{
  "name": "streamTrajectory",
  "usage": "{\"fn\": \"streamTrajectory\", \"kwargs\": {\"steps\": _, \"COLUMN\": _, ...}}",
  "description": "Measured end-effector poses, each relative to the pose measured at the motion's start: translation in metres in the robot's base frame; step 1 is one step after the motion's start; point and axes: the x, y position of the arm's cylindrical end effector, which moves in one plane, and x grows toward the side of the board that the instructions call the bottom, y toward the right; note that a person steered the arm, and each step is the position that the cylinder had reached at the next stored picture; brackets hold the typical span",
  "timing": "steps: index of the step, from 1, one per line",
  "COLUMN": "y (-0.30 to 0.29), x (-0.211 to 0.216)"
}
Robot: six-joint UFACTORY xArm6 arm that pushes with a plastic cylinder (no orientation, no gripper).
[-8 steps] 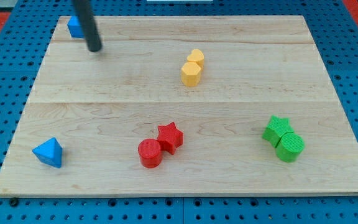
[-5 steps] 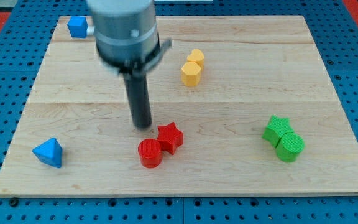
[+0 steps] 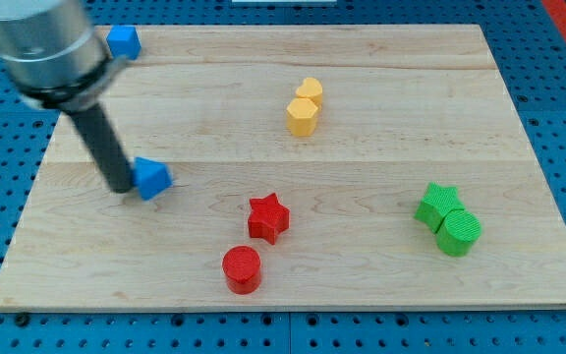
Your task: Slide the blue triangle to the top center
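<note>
1. Nearest the view's bottom edge of the pale wooden board [image 3: 381, 285] sits a red cylinder block [image 3: 242, 268], with a red star block [image 3: 268, 217] just above it.
2. Right of the star, two green blocks [image 3: 448, 221] touch.
3. Left of the star lies the blue triangle block [image 3: 151, 178]; my tip [image 3: 121, 187], a bare rod with no jaws and holding nothing, presses its left side.
4. Above the star stand two touching yellow blocks [image 3: 305, 105]; top center lies beyond them, so most of the push remains.
5. Farthest, a second blue block [image 3: 123, 41].

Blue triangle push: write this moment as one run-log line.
my tip: touching blue triangle, on its left | triangle: board's left-middle, not yet top center | blue block: top-left corner
</note>
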Motion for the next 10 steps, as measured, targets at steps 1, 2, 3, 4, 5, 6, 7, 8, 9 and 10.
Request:
{"fn": "streamTrajectory", "kwargs": {"steps": 1, "y": 0.026, "x": -0.002}}
{"fn": "streamTrajectory", "kwargs": {"steps": 2, "y": 0.049, "x": 0.001}}
{"fn": "streamTrajectory", "kwargs": {"steps": 3, "y": 0.084, "x": 0.0}}
{"fn": "streamTrajectory", "kwargs": {"steps": 4, "y": 0.118, "x": -0.018}}
{"fn": "streamTrajectory", "kwargs": {"steps": 5, "y": 0.166, "x": -0.035}}
{"fn": "streamTrajectory", "kwargs": {"steps": 6, "y": 0.167, "x": -0.062}}
{"fn": "streamTrajectory", "kwargs": {"steps": 7, "y": 0.098, "x": -0.071}}
{"fn": "streamTrajectory", "kwargs": {"steps": 8, "y": 0.128, "x": -0.033}}
{"fn": "streamTrajectory", "kwargs": {"steps": 9, "y": 0.049, "x": -0.05}}
{"fn": "streamTrajectory", "kwargs": {"steps": 10, "y": 0.055, "x": -0.091}}
